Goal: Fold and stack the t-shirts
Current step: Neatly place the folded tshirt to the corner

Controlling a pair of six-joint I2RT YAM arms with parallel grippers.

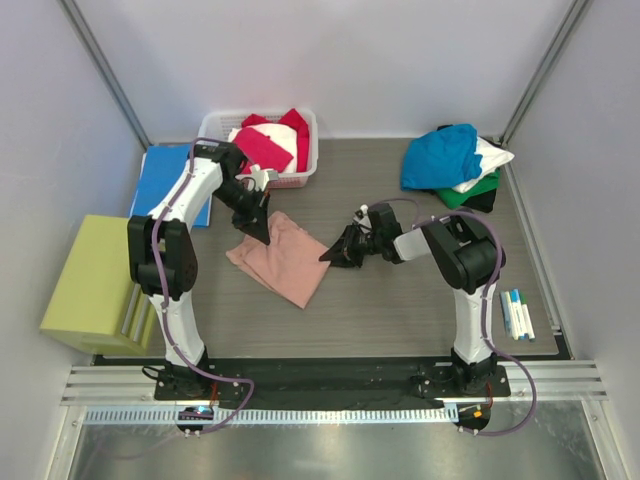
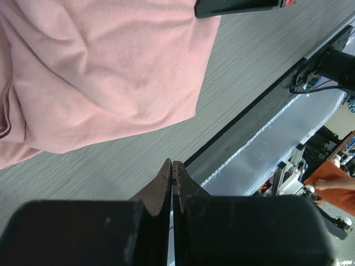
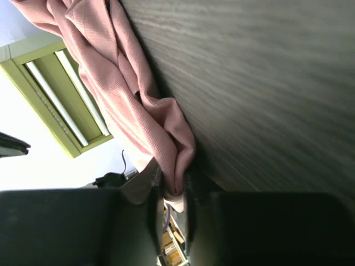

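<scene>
A dusty-pink t-shirt (image 1: 285,258) lies crumpled and partly folded on the grey table, plain side up. My right gripper (image 1: 332,256) is low at its right edge and shut on a bunched fold of the pink cloth (image 3: 166,144). My left gripper (image 1: 263,236) hovers over the shirt's upper left corner. Its jaws are pressed together with nothing between them (image 2: 173,164), and the pink shirt (image 2: 105,72) lies beyond them. Magenta (image 1: 265,148) and white (image 1: 300,150) tees sit in a basket. A teal-blue tee (image 1: 440,155) tops a pile with white (image 1: 488,160), green (image 1: 468,194) and black ones.
The white basket (image 1: 290,182) stands at the back left, next to a flat blue folder (image 1: 163,180). A yellow-green box (image 1: 95,285) sits on the table at its left edge, also in the right wrist view (image 3: 55,94). Markers (image 1: 515,315) lie at the front right.
</scene>
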